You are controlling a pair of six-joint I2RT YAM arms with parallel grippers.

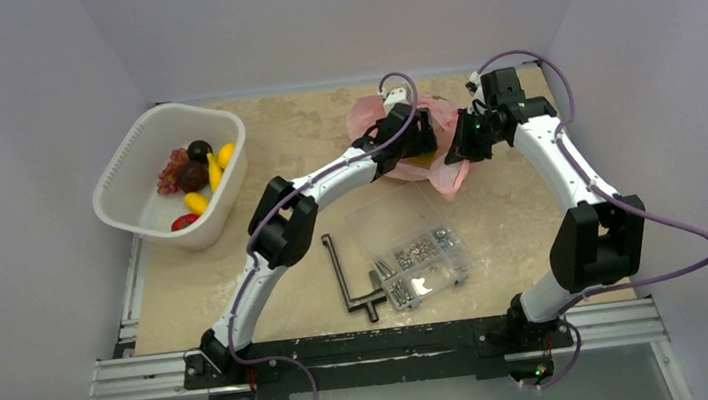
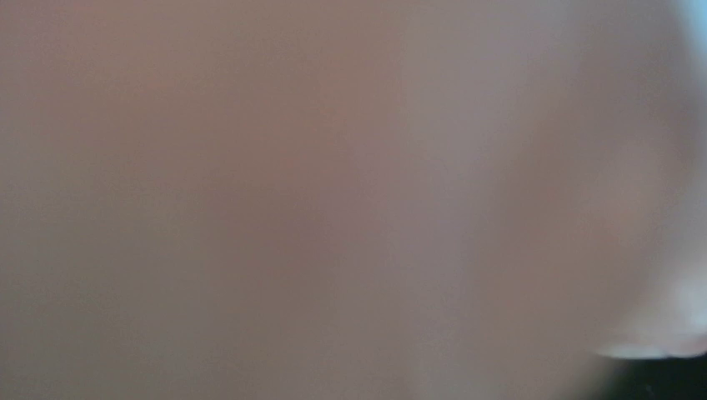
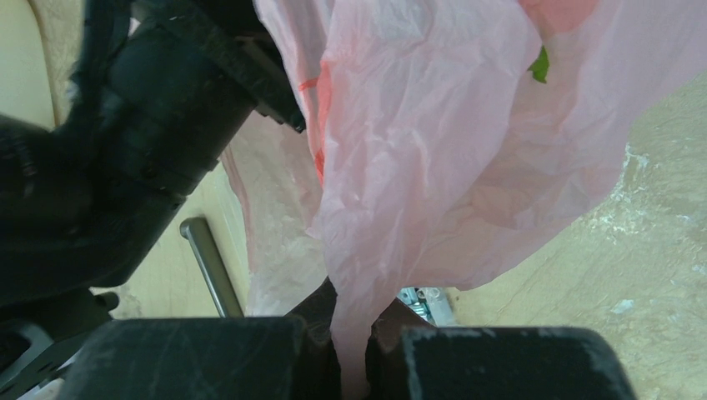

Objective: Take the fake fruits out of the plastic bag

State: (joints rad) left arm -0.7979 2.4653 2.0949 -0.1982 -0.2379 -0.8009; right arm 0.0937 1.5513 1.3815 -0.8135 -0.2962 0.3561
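From above, at the far middle of the table [image 1: 302, 130]: plastic bag [image 1: 450, 177], pink and crumpled, an arm at each side of it. Left gripper [image 1: 416, 141] sunk among the bag's folds, fingers hidden, so cannot tell whether spread or closed. Right gripper [image 1: 456, 143] against the bag's right side. Yellow-orange spot showing in the plastic just under the left wrist. Far left: white basket [image 1: 122, 186] holding fake fruits [image 1: 196, 173] in dark purple, red and yellow, plus a reddish grape bunch, well apart from the bag. Near the bag, toward the arm bases: clear compartment box [image 1: 415, 243] with small metal parts in its near cells, and just beside it a black tool [image 1: 349, 279].

At the left wrist: only a soft pinkish-brown blur across the whole frame; no fingers made out.

At the right wrist: right gripper [image 3: 354, 342] pressed together on a gathered fold of the bag [image 3: 433, 167], pinching it, pink film fanning out above the fingers. Left arm [image 3: 125, 167], black, against the bag at upper left. Through the film, a small green shape [image 3: 540, 65] and a red-orange patch [image 3: 560, 10], too veiled to name.
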